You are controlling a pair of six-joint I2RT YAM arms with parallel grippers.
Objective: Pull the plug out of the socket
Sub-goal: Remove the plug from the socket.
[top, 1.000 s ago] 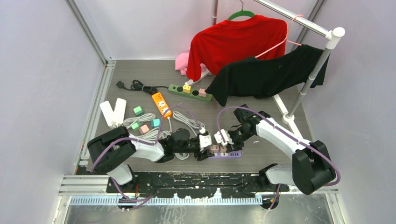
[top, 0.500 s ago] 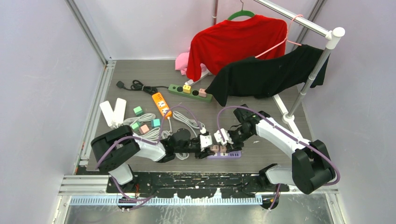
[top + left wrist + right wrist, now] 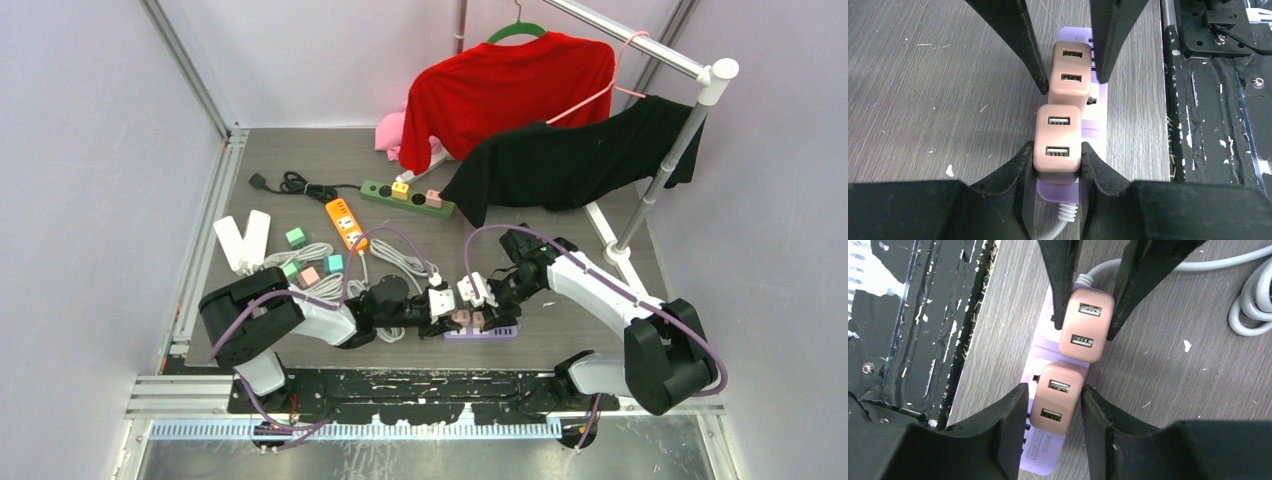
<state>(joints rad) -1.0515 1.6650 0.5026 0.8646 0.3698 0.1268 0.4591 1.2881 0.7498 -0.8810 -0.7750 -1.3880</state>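
Left fingers [image 3: 1015, 170] are clamped on a pink plug [image 3: 1058, 142] sitting between them, seated in the purple power strip [image 3: 1074, 34]. Right fingers [image 3: 1008, 415] straddle the second plug [image 3: 1057, 397]; can't tell if they're actually squeezing it.

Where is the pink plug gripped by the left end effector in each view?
Top external: pink plug, bottom centre, left of its twin.
Left wrist: bottom centre, nearer plug.
Right wrist: top centre, farther plug.
Shared landmark: purple power strip beneath both plugs.
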